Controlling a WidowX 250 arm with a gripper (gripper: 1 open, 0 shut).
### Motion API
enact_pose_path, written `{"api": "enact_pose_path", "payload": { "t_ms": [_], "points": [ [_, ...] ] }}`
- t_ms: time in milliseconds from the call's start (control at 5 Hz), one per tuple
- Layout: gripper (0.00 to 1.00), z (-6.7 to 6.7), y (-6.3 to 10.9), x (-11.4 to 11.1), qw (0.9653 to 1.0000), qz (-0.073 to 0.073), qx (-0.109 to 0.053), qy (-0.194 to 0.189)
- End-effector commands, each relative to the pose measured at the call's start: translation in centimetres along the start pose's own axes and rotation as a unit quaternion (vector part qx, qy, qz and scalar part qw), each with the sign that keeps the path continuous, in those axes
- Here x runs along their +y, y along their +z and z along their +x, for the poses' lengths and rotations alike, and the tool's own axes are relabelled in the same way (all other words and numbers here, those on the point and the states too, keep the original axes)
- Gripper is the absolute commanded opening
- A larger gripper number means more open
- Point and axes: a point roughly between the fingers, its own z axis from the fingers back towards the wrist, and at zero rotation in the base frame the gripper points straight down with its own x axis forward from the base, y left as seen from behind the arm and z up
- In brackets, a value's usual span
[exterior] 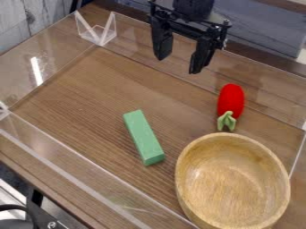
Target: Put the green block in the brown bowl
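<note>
gripper (pixel 180 54): jaws spread wide, nothing between them, touching nothing
fingers (pixel 159 40): two dark prongs pointing down; the left one reads shorter in this view, the right one reaches lower
gripper height: hangs clear above the table, tips not in contact with the wood
arm pose: wrist comes down from the top edge of the view, hand roughly vertical, upper part cut off by the frame
gripper position: toward the back of the table, slightly right of centre, well apart from all three objects
green block (pixel 143 137): lies flat on the table, long axis running from upper left to lower right, front of centre; untouched
brown bowl (pixel 275 161): front right corner, upright, inside looks empty; lower rim clipped by the frame edge
block vs bowl: block sits just beside the bowl's left rim, a small gap between them, not touching
red pepper toy (pixel 230 101): on the table behind the bowl, right side, green stem end pointing toward the bowl rim
table (pixel 84 98): dark wood-grain top
clear wall (pixel 36 54): transparent panels along the left and front edges
clear bracket (pixel 96 29): small transparent V-shaped piece at the back left
</note>
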Motion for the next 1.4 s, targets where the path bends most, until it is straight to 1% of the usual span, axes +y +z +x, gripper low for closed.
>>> {"api": "enact_pose_path", "payload": {
  "t_ms": [0,200,400,600,800,1000,1200],
  "points": [
    [1.00,-0.2,-1.0,-0.5,0.9995,-0.004,0.017,0.028],
    [1.00,-1.5,-1.8,-0.4,0.9936,-0.017,0.019,0.110],
    [1.00,-4.4,-3.0,1.1,0.9801,-0.032,0.006,0.196],
    [1.00,-7.1,-4.2,2.4,0.9580,-0.058,-0.011,0.281],
    [1.00,-7.3,-5.1,3.3,0.9347,-0.093,-0.022,0.342],
    [1.00,-7.0,-6.0,4.0,0.9140,-0.118,-0.035,0.386],
    [1.00,-7.0,-5.6,3.9,0.8920,-0.130,-0.044,0.431]
  ]
}}
